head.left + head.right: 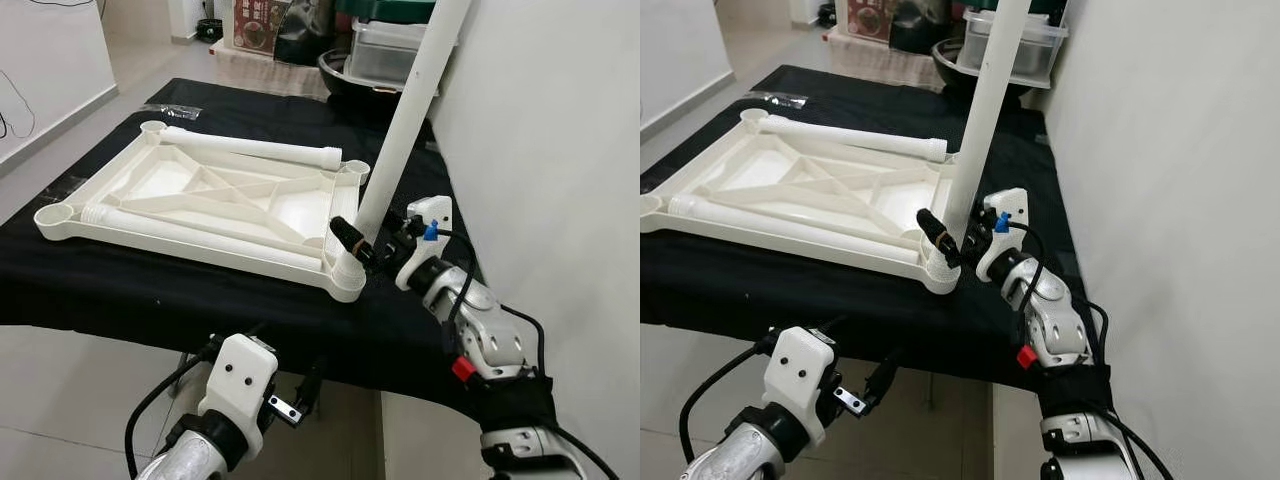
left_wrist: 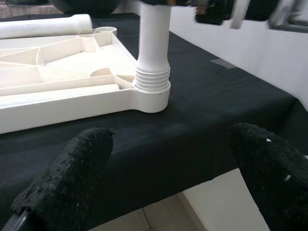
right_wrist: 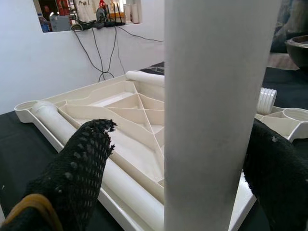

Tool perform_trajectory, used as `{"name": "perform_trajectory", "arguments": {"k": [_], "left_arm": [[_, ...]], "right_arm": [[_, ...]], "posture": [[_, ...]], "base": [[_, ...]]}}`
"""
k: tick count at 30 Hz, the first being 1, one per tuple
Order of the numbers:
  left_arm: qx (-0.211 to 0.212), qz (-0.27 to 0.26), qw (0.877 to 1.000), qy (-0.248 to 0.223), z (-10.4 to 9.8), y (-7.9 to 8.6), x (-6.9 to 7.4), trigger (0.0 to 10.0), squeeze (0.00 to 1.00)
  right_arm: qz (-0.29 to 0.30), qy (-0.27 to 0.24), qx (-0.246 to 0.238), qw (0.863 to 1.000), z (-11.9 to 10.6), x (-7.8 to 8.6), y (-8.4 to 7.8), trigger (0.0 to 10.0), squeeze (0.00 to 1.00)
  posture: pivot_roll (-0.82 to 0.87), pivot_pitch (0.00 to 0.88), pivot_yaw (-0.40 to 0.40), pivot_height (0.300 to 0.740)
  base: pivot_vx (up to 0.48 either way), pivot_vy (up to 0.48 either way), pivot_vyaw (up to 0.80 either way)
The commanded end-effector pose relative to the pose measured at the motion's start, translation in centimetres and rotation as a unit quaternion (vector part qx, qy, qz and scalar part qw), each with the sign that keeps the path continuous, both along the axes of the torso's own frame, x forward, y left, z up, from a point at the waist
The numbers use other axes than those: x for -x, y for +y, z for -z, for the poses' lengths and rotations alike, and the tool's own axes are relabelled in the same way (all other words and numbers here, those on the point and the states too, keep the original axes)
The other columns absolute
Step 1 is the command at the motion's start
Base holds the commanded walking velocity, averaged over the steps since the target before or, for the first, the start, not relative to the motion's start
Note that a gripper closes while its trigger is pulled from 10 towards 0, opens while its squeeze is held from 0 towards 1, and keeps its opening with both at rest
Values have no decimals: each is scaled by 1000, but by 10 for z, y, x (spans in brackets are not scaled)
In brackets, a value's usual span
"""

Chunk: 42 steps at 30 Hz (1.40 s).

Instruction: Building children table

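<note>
A white plastic tabletop (image 1: 160, 180) lies upside down on a black cloth. One white leg (image 1: 405, 110) stands upright in its near right corner socket (image 2: 153, 94). My right gripper (image 1: 355, 240) is open around the lower shaft of this leg, one black finger (image 3: 86, 154) on each side with a gap showing. Two more legs lie on the tabletop, one along the far edge (image 1: 250, 150) and one along the near edge (image 1: 200, 228). My left gripper (image 1: 300, 395) hangs open and empty in front of the table's front edge, facing the corner socket.
The black-covered table (image 1: 150, 300) ends just in front of me, with tiled floor below. A white wall (image 1: 560, 150) runs close along the right. A dark bowl (image 1: 345, 75) and a clear lidded box (image 1: 385, 50) stand at the far end.
</note>
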<state>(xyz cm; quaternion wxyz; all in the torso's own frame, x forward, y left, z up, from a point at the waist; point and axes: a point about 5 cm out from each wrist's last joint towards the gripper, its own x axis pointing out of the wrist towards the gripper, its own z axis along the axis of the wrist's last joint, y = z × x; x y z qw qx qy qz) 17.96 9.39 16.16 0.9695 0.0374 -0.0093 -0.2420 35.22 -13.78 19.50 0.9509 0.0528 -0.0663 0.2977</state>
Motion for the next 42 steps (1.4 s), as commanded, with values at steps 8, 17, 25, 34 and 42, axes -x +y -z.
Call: {"name": "perform_trajectory", "arguments": {"k": [8,17,25,34,42], "left_arm": [[3,4,1000,-14,-8,-4,2,10000,0],[-1,0,1000,-5,-4,-2,5,10000,0],[-9,11,1000,-3,-3,-5,8,10000,0],[-10,8,1000,-1,-3,-5,9,10000,0],[-18,3,1000,1,0,-4,9,10000,0]], "right_arm": [[10,-9,-10,1000,-6,-16,4,10000,0],[9,-6,-6,1000,-6,-24,6,10000,0],[-15,-13,-20,1000,-15,-32,14,10000,0],[-24,-26,-24,999,-24,-38,14,10000,0],[-49,-29,-23,998,-21,-37,17,0,0]], "posture": [[116,139,-152,740],[115,155,-154,740],[119,163,-151,740],[120,167,-152,740],[119,172,-150,740]], "base": [[0,0,0],[0,0,0],[0,0,0],[0,0,0],[0,0,0]]}}
